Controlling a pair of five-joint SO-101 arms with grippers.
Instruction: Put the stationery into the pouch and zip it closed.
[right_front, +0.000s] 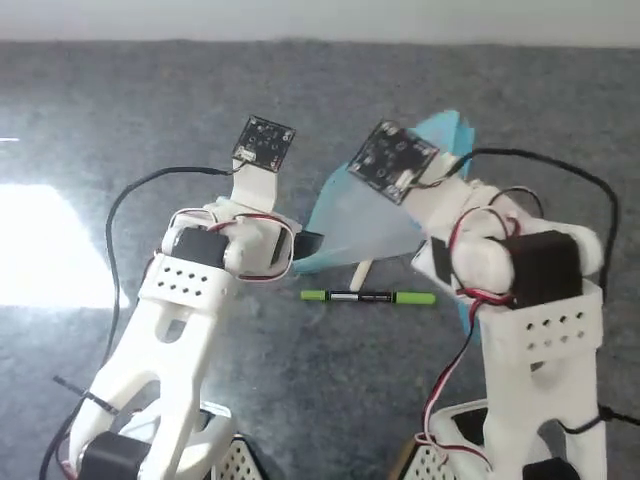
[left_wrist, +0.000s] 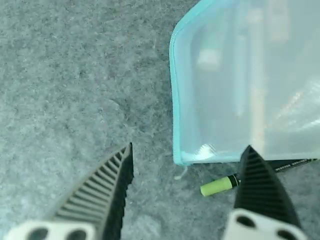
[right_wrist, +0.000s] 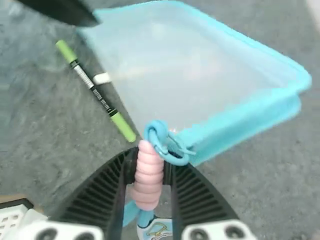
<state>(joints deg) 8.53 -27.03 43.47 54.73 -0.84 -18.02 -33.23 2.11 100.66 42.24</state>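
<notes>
Pouch (right_front: 360, 225) rests on our grey felt worktop (right_front: 150, 100), glare-lit at one side, a green pen (right_front: 367, 297) just beside it. Our right hand (right_wrist: 149, 159) clenches its pink zip charm (right_wrist: 148, 177); our left hand (left_wrist: 189, 149) hangs released near its corner.

**No legible writing in view**

I can read no words or numbers on my feeds. The green pen (right_wrist: 94, 89) has small white print along its black barrel, too fine to make out. A tag (right_wrist: 156, 231) below the pink charm (right_wrist: 148, 175) bears a blurred drawing.
</notes>
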